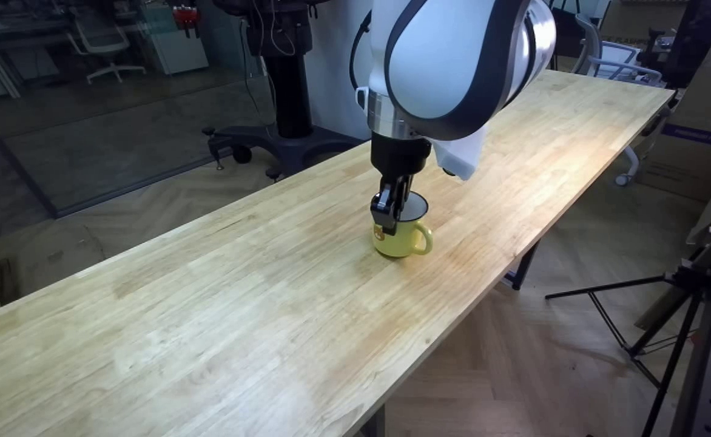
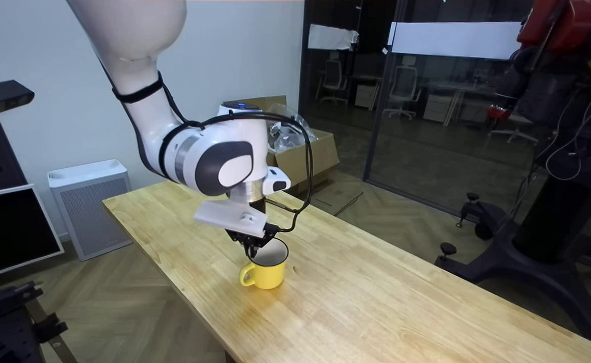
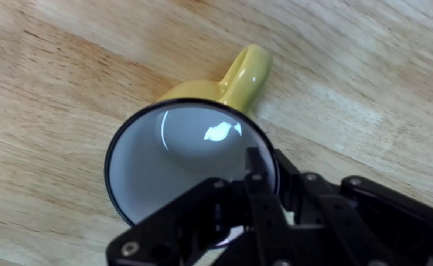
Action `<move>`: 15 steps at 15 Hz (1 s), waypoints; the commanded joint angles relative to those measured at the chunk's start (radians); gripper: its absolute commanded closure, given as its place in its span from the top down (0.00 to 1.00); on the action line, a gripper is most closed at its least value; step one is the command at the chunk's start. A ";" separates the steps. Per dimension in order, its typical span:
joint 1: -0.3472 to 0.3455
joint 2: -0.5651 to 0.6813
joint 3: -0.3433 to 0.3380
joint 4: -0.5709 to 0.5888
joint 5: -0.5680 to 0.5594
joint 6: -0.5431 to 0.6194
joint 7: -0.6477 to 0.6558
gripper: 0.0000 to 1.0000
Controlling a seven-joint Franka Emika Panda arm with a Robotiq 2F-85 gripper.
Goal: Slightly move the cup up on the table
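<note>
The cup (image 1: 401, 244) is a small yellow mug with a white inside and a dark rim. It is in the middle of the light wooden table (image 1: 240, 291) and shows in both exterior views (image 2: 269, 277). Its base touches the wood. My gripper (image 1: 390, 220) is above the cup, pointing down, and also shows in an exterior view (image 2: 251, 249). In the wrist view, the gripper (image 3: 271, 164) straddles the cup's (image 3: 179, 147) wall, one finger inside and one outside, both close against it. The handle is free, beside the fingers. The inner fingertip is hidden in an exterior view.
A dark wheeled stand (image 1: 292, 130) is beside the table's long edge. A black tripod (image 1: 634, 346) stands on the floor at the opposite side. A cardboard box (image 2: 313, 161) and a white air purifier (image 2: 94, 206) stand beyond the table's end.
</note>
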 commanded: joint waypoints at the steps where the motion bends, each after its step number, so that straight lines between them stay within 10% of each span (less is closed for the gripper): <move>1: 0.020 -0.018 -0.012 -0.013 -0.012 -0.019 0.008 0.03; 5: 0.096 -0.011 -0.107 0.003 -0.062 -0.034 0.076 0.03; 15: -0.014 0.086 -0.090 0.171 -0.003 -0.047 0.027 0.03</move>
